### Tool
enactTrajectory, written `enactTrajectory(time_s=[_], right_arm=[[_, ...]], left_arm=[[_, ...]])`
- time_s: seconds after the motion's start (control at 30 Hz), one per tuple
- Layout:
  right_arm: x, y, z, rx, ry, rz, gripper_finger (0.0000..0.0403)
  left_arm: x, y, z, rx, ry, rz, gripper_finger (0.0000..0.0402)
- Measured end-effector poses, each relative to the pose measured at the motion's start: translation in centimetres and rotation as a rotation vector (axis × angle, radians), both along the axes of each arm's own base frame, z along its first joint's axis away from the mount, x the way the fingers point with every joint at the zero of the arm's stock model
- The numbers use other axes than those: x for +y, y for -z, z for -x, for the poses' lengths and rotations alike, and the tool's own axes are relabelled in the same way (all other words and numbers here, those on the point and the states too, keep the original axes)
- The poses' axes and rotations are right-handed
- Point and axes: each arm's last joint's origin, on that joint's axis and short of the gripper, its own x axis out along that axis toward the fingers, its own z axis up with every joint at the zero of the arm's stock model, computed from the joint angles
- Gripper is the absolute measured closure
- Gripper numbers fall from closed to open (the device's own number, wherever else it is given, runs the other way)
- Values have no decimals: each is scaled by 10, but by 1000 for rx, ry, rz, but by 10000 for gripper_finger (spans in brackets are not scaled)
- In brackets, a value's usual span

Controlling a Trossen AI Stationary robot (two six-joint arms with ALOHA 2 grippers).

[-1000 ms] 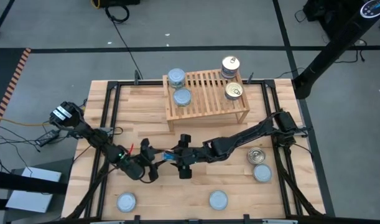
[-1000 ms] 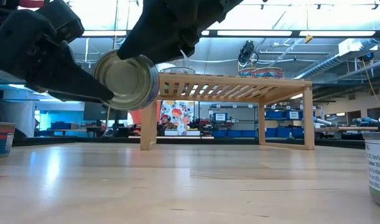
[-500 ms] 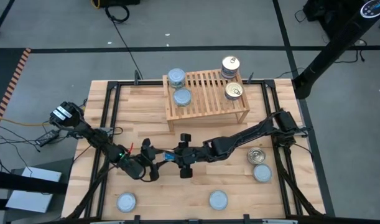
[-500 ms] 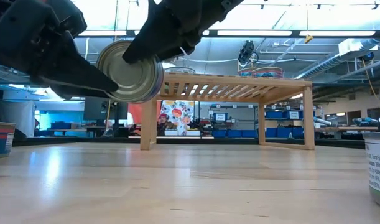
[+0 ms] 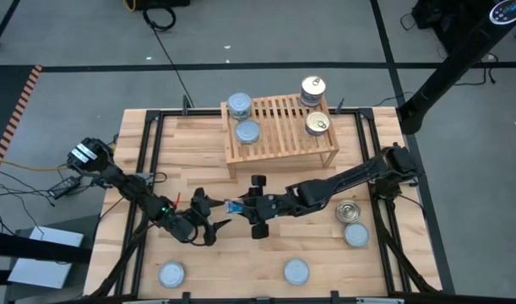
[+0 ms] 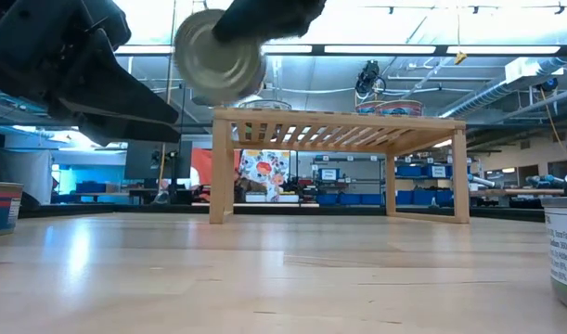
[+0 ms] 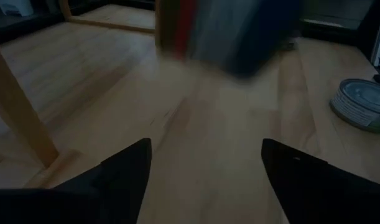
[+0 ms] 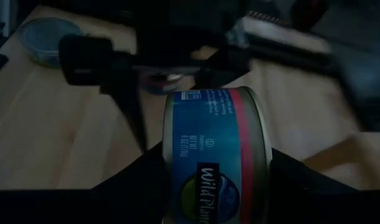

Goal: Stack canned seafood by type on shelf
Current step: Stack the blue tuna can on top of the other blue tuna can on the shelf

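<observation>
R end effector (image 5: pixel 238 206) is clamped on a blue-label tin (image 8: pixel 217 155), lifted off the desk (image 5: pixel 325 262) in front of the shelf (image 5: pixel 279 127); in low view the tin's round end (image 6: pixel 218 56) sits above shelf-top level, directly above the shelf's front leg. L end effector (image 5: pixel 209 221) hangs right next to that tin, on the side away from the shelf, fingers (image 7: pixel 124 171) spread wide w/ nothing between them. On the shelf top: 2 silvery-lid tins (image 5: pixel 247 131) at one end, 2 gold pull-tab tins (image 5: pixel 317 124) at the other. Still on the desk, well apart from the shelf: a silvery tin (image 5: pixel 171 274) and another (image 5: pixel 296 271) near the front edge, plus a gold-top tin (image 5: pixel 349 210) touching a silvery one (image 5: pixel 355 235) off to the R arm's side.
</observation>
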Motion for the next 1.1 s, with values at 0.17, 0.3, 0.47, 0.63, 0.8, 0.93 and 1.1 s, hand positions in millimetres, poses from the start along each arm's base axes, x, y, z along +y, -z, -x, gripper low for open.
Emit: enactTrajectory(time_s=[0.17, 0.3, 0.47, 0.63, 0.8, 0.93, 1.1], right_arm=[[-7, -37, 32, 18, 116, 166, 201], [-26, -56, 63, 98, 307, 368, 201], [-52, -73, 93, 194, 480, 604, 201], [-78, -77, 105, 322, 549, 744, 201], [-102, -73, 113, 469, 584, 819, 201], [-117, -70, 121, 553, 626, 825, 201], [-132, -62, 128, 635, 667, 823, 201]], left_arm=[[0, 0, 0, 7, 14, 1, 86], [0, 0, 0, 7, 14, 1, 87], [0, 0, 0, 7, 14, 1, 87], [0, 1, 0, 8, 13, 1, 87], [0, 1, 0, 9, 13, 0, 87], [0, 1, 0, 10, 13, 0, 87], [0, 1, 0, 10, 13, -1, 87]])
